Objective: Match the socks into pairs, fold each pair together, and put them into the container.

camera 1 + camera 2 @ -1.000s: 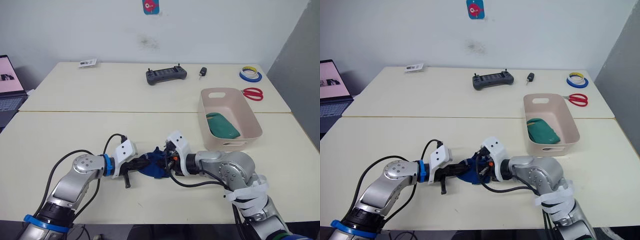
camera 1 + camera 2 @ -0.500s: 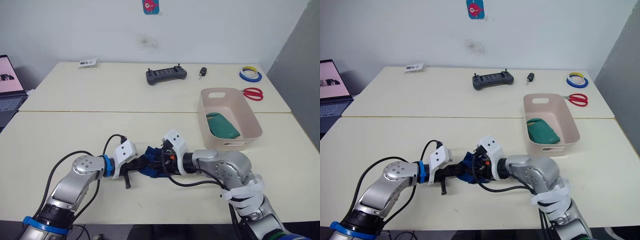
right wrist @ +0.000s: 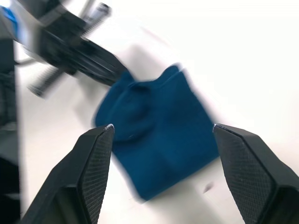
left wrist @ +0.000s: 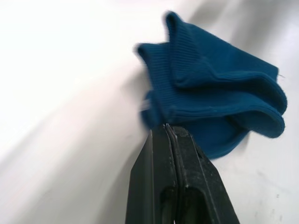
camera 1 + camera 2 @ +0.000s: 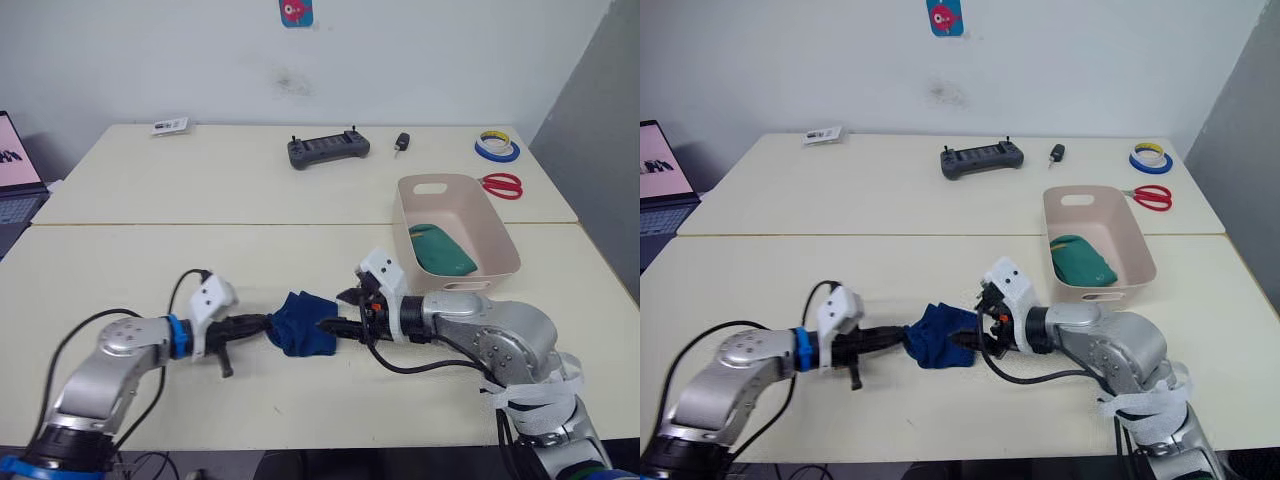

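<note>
A: Where's the blue pair (image 5: 303, 322) sitting?

B: Bunched on the counter (image 5: 150, 260), right between both hands. The left hand (image 5: 262, 323) is pinched shut at its edge; the right hand (image 3: 159, 140) is spread wide, nothing held, pair straight ahead. The container (image 5: 500, 240) is found behind it.

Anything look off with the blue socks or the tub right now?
Nothing stands out. The blue socks lie folded on the table between the two grippers, and the tub sits upright with a green bundle inside.

Royal blue socks (image 5: 302, 322), green pair (image 5: 443, 250) inside pale beige-pink container (image 5: 500, 232), red scissors (image 5: 503, 184)
</note>
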You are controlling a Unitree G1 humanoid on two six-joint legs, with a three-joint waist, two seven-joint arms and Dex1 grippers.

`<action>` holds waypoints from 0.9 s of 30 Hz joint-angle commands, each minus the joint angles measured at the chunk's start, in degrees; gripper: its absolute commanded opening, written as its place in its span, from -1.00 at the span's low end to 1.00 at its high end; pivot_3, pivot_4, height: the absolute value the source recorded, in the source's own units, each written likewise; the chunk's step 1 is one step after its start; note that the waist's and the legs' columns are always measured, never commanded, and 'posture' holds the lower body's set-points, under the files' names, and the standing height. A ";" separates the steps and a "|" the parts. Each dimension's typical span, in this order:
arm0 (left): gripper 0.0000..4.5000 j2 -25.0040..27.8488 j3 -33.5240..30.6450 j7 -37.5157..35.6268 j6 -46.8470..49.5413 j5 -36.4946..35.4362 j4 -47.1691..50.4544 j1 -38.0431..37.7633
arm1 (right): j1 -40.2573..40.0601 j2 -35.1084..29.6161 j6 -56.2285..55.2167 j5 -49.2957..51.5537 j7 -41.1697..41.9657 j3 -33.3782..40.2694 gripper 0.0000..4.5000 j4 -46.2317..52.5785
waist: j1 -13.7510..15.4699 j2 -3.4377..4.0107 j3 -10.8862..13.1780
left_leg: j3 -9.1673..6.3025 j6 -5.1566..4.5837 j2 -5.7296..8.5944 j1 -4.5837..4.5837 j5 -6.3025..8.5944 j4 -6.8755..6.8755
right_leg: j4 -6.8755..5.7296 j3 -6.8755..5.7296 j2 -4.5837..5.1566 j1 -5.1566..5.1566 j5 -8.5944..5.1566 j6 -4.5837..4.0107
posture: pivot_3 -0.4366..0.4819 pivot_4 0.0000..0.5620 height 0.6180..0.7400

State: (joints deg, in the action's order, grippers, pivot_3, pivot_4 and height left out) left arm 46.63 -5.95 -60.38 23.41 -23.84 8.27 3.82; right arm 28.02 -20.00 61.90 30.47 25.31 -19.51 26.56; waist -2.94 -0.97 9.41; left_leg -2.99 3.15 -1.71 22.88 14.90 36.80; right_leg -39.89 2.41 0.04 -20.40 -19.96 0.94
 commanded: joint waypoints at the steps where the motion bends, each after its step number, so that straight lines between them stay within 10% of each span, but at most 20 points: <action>1: -1.00 2.17 -4.73 -0.76 0.33 -1.85 -0.74 0.38 | 0.64 0.94 -9.42 -6.21 1.70 -5.66 0.03 -4.56 | -0.07 0.00 0.03 | 0.01 0.00 0.00 0.00 0.00 0.00 | 0.00 0.00 0.00 0.00 0.00 0.00 | -0.05 -0.47 1.00; 8: -1.00 2.86 -4.07 -2.36 1.61 -3.47 1.99 2.09 | 3.60 8.34 -19.35 -15.37 2.02 -12.25 -0.97 -18.48 | -0.16 -0.13 0.26 | 0.02 0.01 0.01 0.01 0.00 0.01 | -0.02 -0.01 0.03 -0.02 0.00 -0.01 | -0.05 -0.47 1.00; 27: -1.00 -1.79 12.46 -4.72 -5.15 5.18 -0.07 8.59 | -3.14 0.03 -18.62 -18.57 10.64 -11.95 -0.97 -6.75 | 0.06 -0.17 0.34 | 0.01 0.01 0.02 0.01 -0.01 0.04 | -0.04 0.01 0.01 -0.02 0.01 -0.01 | -0.05 -0.47 1.00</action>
State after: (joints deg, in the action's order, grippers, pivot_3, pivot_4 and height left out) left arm 44.08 5.69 -64.54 20.73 -21.10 9.83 11.84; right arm 25.10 -20.18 43.69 12.20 35.13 -30.98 18.89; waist -2.88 -1.14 9.75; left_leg -2.97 3.16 -1.69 22.89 14.89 36.84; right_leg -39.93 2.41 0.05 -20.42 -19.95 0.93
